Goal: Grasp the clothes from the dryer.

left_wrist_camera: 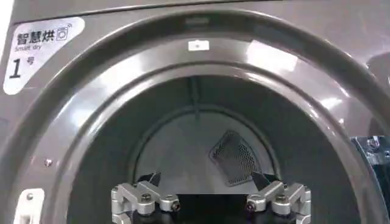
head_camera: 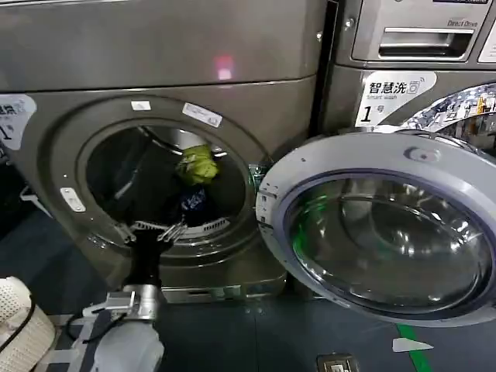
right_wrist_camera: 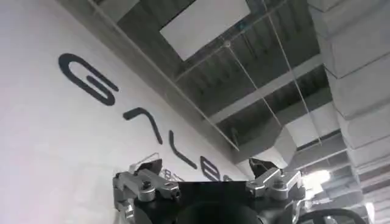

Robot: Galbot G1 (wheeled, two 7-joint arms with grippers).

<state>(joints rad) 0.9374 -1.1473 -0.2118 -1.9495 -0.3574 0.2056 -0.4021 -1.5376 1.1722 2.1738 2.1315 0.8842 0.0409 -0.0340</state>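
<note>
Head view shows the bronze-grey dryer (head_camera: 93,62) with its round porthole gaping and its grey-rimmed glass door (head_camera: 384,225) swung wide toward 3 o'clock. Inside the drum, near the porthole's centre, sits the yellow-green garment (head_camera: 196,164), and just below it, toward 6 o'clock, the dark navy garment (head_camera: 194,203); the two appear to touch. The left gripper (head_camera: 151,229) stands at the porthole's lower lip, around 7 o'clock of the opening, its fingers spread wide and holding nothing, a little apart from the navy garment. A small red light (head_camera: 224,67) glows on the panel above the porthole. A white perforated basket (head_camera: 19,322) sits at the lower left edge.

Left wrist view looks straight into the drum (left_wrist_camera: 201,146), where a mesh vent (left_wrist_camera: 234,158) sits on the back wall; the left gripper's fingertips (left_wrist_camera: 263,181) are set far apart, empty.

Right wrist view has the right gripper (right_wrist_camera: 207,173) pointing up toward a ceiling (right_wrist_camera: 268,73) and a white lettered wall (right_wrist_camera: 55,122), its fingers wide apart and empty.
</note>
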